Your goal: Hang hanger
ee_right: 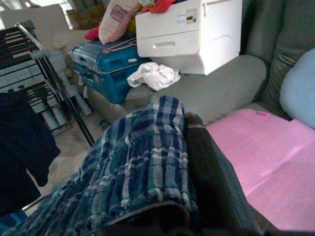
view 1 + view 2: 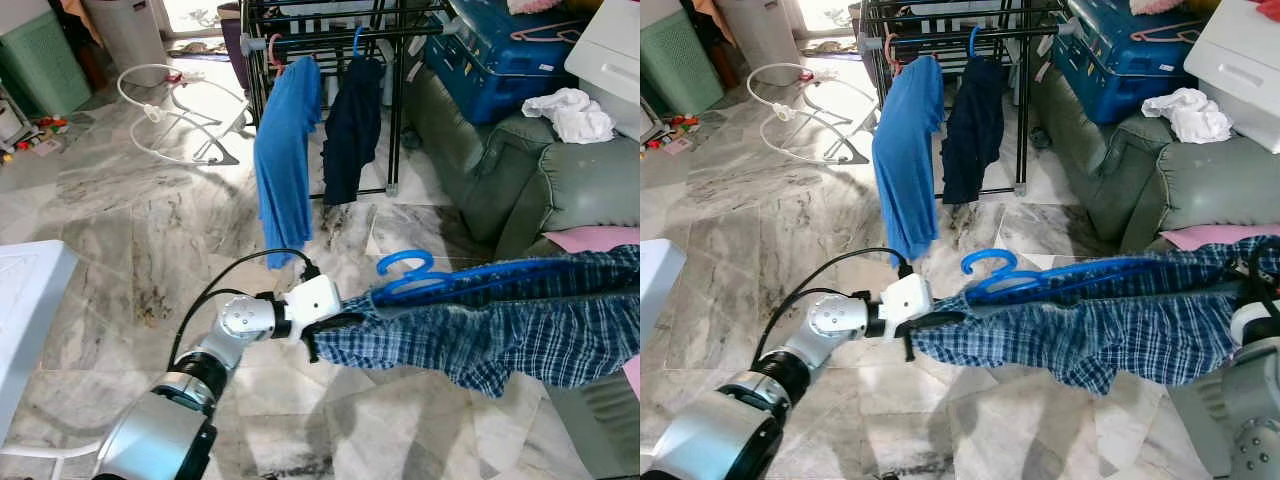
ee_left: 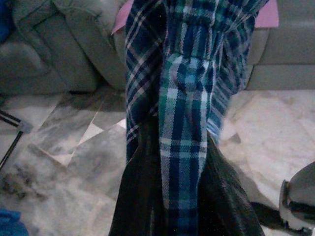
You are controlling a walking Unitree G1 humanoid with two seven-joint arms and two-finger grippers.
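Two hands share the load here: the left hand [image 2: 325,335], lower centre of the frame, is clamped on one end of the plaid shorts [image 2: 500,335], and the right hand [image 2: 1250,290], at the right edge, is gripping the other end, its fingers wrapped in cloth. That keeps the soft checked cotton stretched level, likely so the blue plastic hanger [image 2: 450,280] stays threaded inside, its curved hook poking out at centre. The black metal drying rack [image 2: 330,30] stands well apart, top centre, above glossy marble floor [image 2: 120,230].
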